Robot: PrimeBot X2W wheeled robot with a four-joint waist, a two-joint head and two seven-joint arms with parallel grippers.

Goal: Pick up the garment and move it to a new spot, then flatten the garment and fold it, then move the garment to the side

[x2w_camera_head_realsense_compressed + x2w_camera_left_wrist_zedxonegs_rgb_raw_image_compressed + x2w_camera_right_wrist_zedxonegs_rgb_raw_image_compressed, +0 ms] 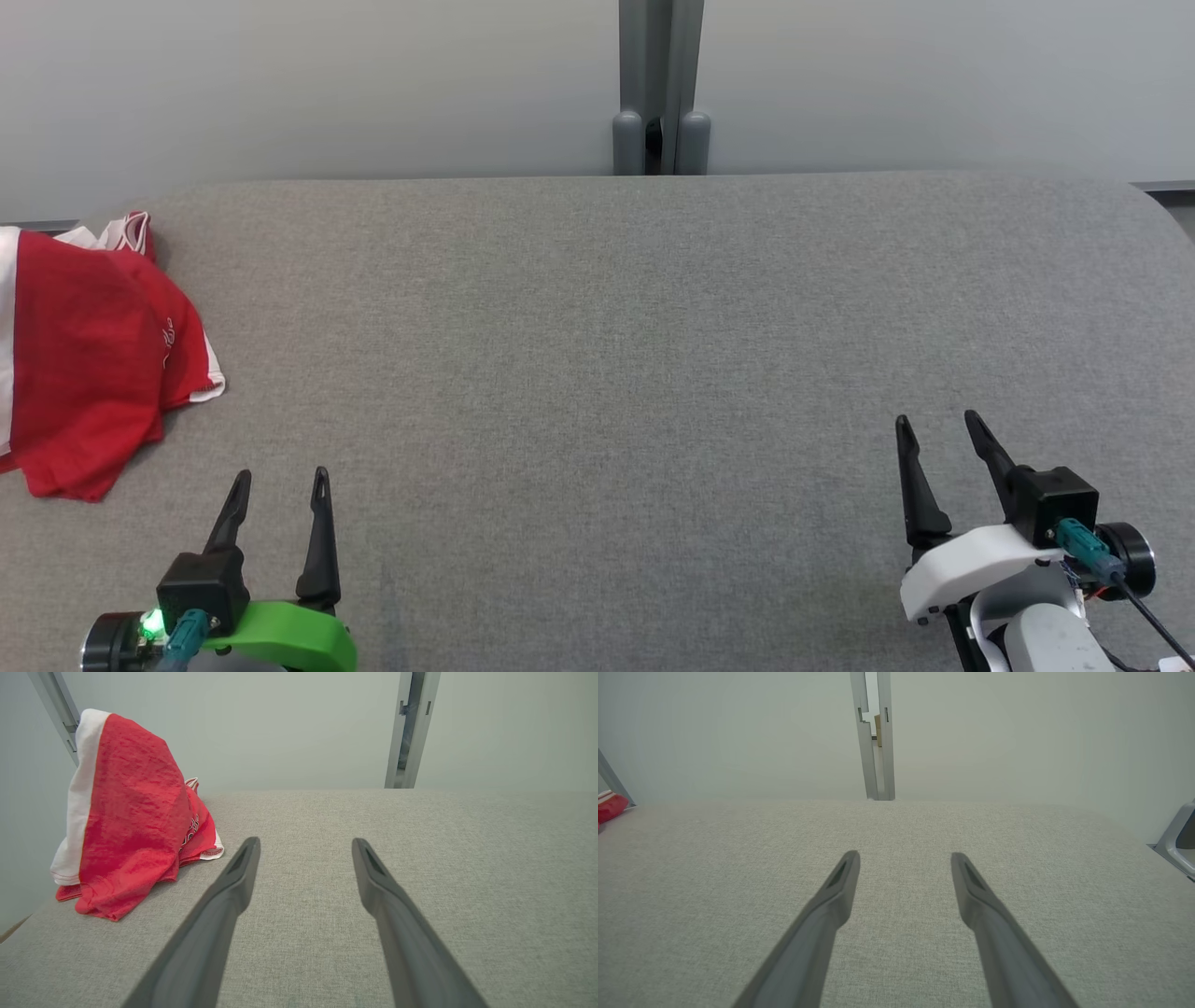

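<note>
- The garment [93,355], red with white trim, lies bunched in a heap at the far left edge of the grey bench [597,373], ahead and to the left of the left end effector [283,473] and apart from it.
- The left end effector has its fingers spread wide and holds nothing.
- The right end effector [936,418] is just as wide and empty, at the opposite side and well apart from the garment.
- The cloth looks thin, light and limp. It will likely sag and drape when lifted, and it is not fragile.
- A pinch on a raised fold or the white-edged corner nearest the middle seems the surest hold.
- The heap's left part is cut off by the head view's edge, but the left wrist view shows it resting on the bench, not hanging over.
- The print is too small to read, and sleeves, collar and hem cannot be told apart.
</note>
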